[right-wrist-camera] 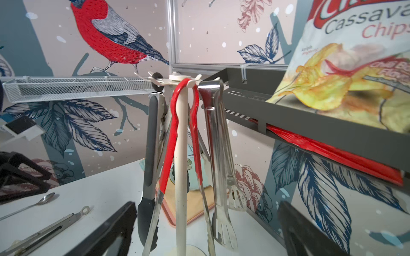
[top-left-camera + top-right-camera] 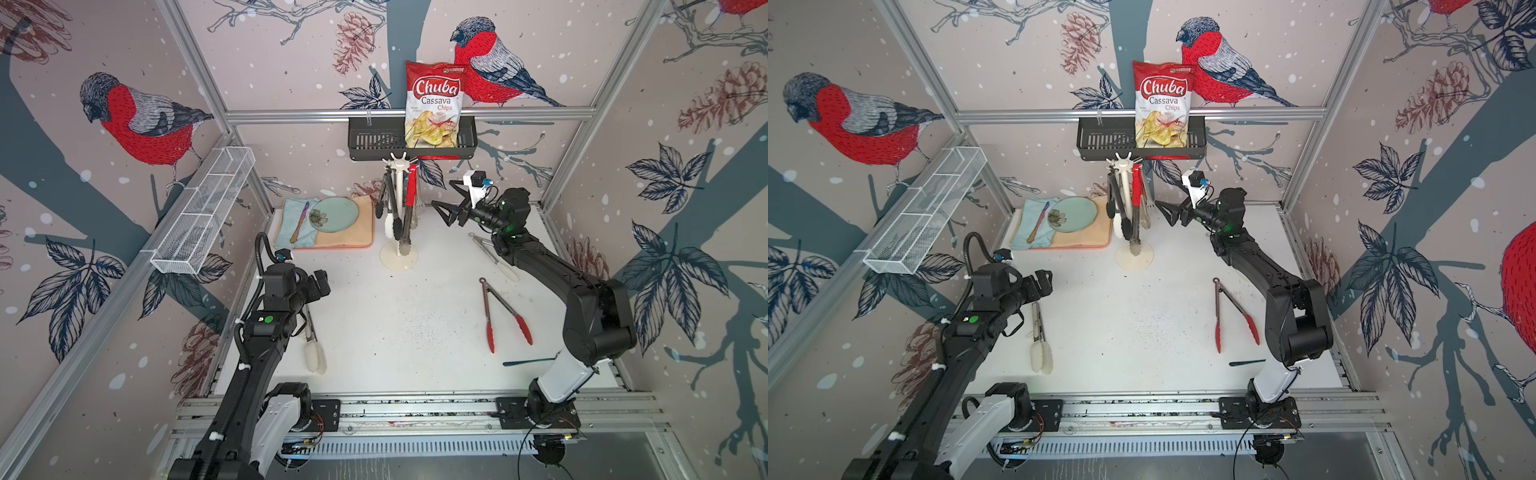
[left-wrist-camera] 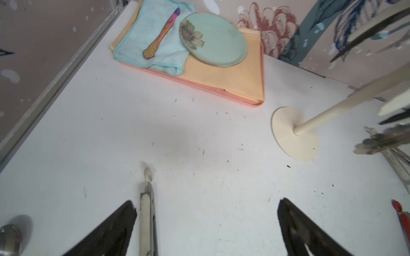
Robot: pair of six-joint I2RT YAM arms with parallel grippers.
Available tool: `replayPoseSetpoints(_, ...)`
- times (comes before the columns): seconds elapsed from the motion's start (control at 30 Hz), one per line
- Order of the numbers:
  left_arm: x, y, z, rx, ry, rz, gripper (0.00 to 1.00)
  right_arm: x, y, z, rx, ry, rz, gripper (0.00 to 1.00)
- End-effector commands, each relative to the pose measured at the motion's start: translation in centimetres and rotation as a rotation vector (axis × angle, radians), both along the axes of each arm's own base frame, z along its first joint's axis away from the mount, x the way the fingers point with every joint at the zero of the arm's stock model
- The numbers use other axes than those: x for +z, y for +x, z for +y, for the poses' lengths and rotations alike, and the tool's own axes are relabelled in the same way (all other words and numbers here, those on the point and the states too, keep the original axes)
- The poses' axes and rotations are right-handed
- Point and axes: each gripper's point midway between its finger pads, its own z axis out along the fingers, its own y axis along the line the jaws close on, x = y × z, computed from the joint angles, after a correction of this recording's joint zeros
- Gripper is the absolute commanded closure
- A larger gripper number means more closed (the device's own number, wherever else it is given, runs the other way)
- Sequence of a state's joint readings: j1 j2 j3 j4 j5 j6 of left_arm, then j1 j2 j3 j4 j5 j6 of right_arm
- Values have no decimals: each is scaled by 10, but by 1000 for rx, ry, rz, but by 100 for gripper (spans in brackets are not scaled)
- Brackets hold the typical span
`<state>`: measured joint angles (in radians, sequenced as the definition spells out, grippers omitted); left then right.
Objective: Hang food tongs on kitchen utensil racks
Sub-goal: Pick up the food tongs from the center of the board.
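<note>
On cream rack (image 2: 399, 192), red-handled steel tongs (image 2: 411, 188)

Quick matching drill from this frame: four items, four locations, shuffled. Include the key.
Items
1. red-handled tongs
2. red-tipped tongs
3. chips bag
4. green plate

Locations
A. standing in the black basket
B. lying flat on the table
C. on the peach tray
D. hanging from the rack

Pairs: 1-D, 2-B, 3-A, 4-C
</note>
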<state>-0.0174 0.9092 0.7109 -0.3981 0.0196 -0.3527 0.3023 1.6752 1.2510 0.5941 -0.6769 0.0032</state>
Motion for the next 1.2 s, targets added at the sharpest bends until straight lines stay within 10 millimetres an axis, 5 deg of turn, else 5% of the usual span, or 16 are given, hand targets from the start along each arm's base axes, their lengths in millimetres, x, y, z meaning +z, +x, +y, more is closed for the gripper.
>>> replayPoseSetpoints(0.0,-26,-11,6,81,-44,147,2,-10,-2,-13,-91,-1,109,0)
replayPoseSetpoints(0.2,-60,-19,19,174,-60,298,5,-23,-25,-34,-190,-27,237,0)
replayPoseSetpoints(0.57,-92,-26,32,244,-34,431,15,-51,-67,-62,-261,-78,293,0)
replayPoseSetpoints(0.9,-113,-25,32,230,-53,490,42,-64,-71,-67,-266,-112,307,0)
replayPoseSetpoints(1.17,-132,-30,36,247,-31,563,52,-63,-73,-65,-248,-119,295,0)
